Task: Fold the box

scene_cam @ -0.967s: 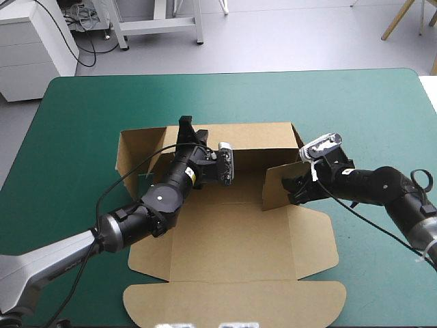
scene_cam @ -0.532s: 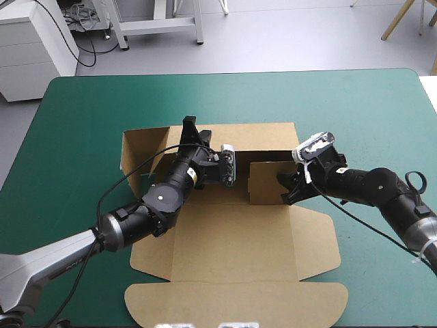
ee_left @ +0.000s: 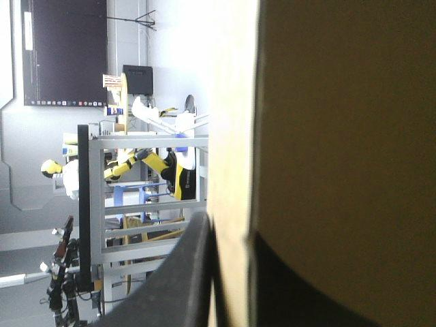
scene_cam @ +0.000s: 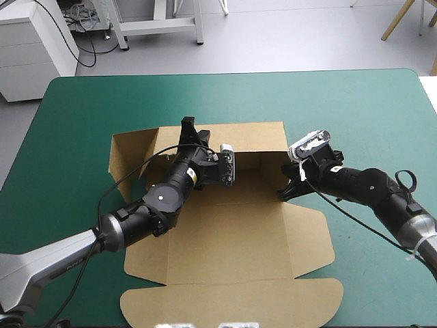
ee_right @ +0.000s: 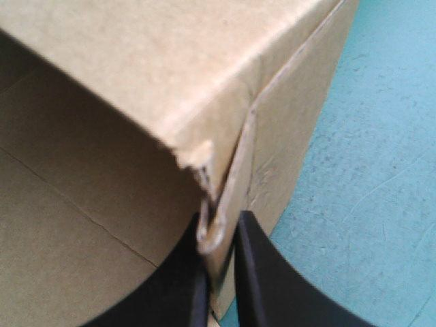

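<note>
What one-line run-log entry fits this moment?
left gripper: shut on box, far wall raised | right gripper: shut on box's right corner | lid: flat, near side

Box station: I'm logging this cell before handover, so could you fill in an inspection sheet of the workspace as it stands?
surface: teal-green cover, the box lying near its middle.
job's things: brown box, base and lid flat, back wall and right wall raised.
clutter: nothing seen.
grippers: left gripper, jaws shut on the back wall's top edge; right gripper, jaws shut on the box's right rear corner.
cables: black ones along both arms, more by the white cabinet.
surroundings: grey floor, white drawer cabinet, metal frame beyond the table.
</note>
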Robot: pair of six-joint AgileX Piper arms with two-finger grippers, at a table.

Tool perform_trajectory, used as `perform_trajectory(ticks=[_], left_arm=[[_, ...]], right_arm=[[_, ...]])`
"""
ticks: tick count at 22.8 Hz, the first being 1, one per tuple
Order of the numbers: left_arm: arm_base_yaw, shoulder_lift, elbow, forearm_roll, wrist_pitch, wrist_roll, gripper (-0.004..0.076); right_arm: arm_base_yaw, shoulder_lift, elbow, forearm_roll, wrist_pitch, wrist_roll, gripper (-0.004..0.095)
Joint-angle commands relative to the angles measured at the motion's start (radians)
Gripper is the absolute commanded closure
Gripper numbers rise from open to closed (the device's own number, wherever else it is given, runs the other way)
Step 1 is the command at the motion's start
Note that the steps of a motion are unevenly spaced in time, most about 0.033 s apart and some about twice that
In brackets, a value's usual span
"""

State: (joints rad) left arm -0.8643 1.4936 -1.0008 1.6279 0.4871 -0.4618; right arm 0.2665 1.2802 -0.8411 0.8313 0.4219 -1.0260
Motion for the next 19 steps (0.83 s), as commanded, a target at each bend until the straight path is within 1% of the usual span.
perform_trajectory(ticks=[1, 2, 3, 4, 5, 6, 7, 11, 16, 17, 19], left_arm=[[-0.012, -0.034, -0.028, 0.025, -0.016, -0.012, 0.0544], [-0.022, -0.034, -0.028, 0.025, -0.007, -0.012, 0.0416], [-0.028, -0.034, -0.028, 0.025, -0.005, -0.012, 0.036], [-0.045, -0.034, -0.028, 0.03, 0.003, -0.012, 0.0222], [-0.056, -0.034, -0.028, 0.037, 0.013, -0.012, 0.0164], [-0.08, -0.034, -0.028, 0.039, 0.039, -0.012, 0.0087], [-0.103, -0.034, -0.028, 0.039, 0.08, -0.012, 0.0068], [-0.171, -0.041, -0.028, 0.03, 0.171, -0.012, 0.0069], [-0.29, -0.13, -0.028, -0.058, 0.189, -0.012, 0.0069], [-0.331, -0.156, -0.028, -0.067, 0.218, -0.003, 0.0069], [-0.383, -0.187, -0.028, -0.091, 0.238, 0.025, 0.0069]], right_arm=[[0.012, -0.023, -0.028, 0.026, 0.026, -0.019, 0.0927], [0.012, -0.023, -0.028, 0.021, 0.025, -0.019, 0.0927], [0.012, -0.023, -0.028, 0.021, 0.023, -0.019, 0.0927], [0.012, -0.023, -0.028, 0.017, 0.018, -0.013, 0.0927], [0.012, -0.023, -0.028, 0.014, 0.016, -0.007, 0.0927], [0.012, -0.023, -0.028, 0.014, 0.014, -0.007, 0.0927], [0.012, -0.023, -0.028, 0.014, 0.008, -0.003, 0.0927], [0.012, -0.023, -0.028, 0.014, -0.01, 0.007, 0.0927], [0.012, -0.023, -0.028, 0.006, -0.033, 0.015, 0.0927], [0.012, -0.023, -0.028, 0.006, -0.038, 0.015, 0.0927], [0.012, -0.023, -0.028, 0.006, -0.044, 0.015, 0.0927]])
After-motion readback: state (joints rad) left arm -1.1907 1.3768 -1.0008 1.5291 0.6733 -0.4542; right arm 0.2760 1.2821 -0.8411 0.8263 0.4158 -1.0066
